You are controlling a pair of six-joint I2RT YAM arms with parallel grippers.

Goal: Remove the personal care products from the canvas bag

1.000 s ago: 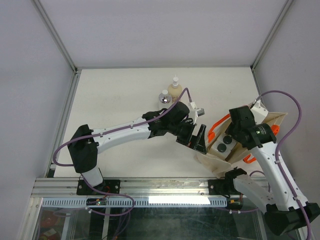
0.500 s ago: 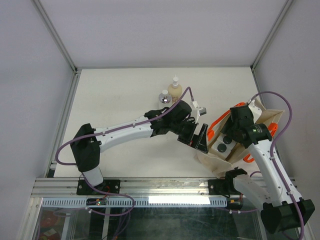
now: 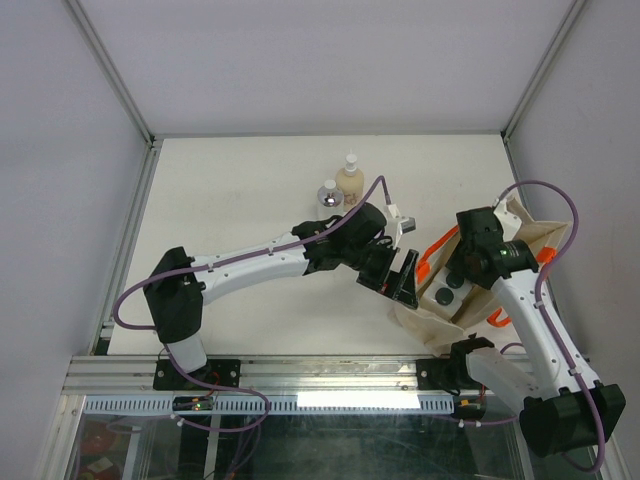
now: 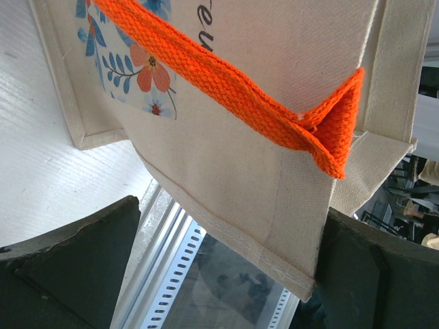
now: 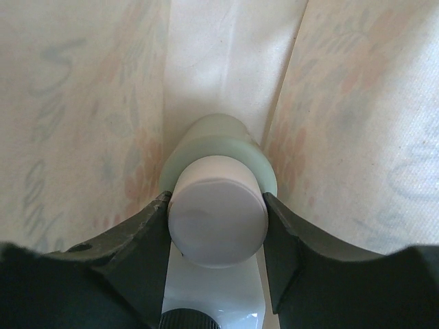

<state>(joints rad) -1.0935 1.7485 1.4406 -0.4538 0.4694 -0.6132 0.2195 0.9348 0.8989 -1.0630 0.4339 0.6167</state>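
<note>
Right hand (image 5: 217,209) clamps the smooth round cap of a pale green cylinder (image 5: 221,133) inside the woven canvas bag (image 5: 75,103).

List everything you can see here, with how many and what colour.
table: one, white, under everything.
canvas bag: one, beige with orange handles, table's right side.
pump bottle: one, cream, standing mid-table, far side.
silver-capped bottle: one, silvery, beside the pump bottle, on its left.
square bottles: two, whitish with dark caps, at the bag's near-left corner.
cylinder bottle: one, pale green with whitish cap, inside the bag.
left gripper: one, black, open astride the bag's edge.
right gripper: one, black, inside the bag, shut on the cylinder bottle's cap.
</note>
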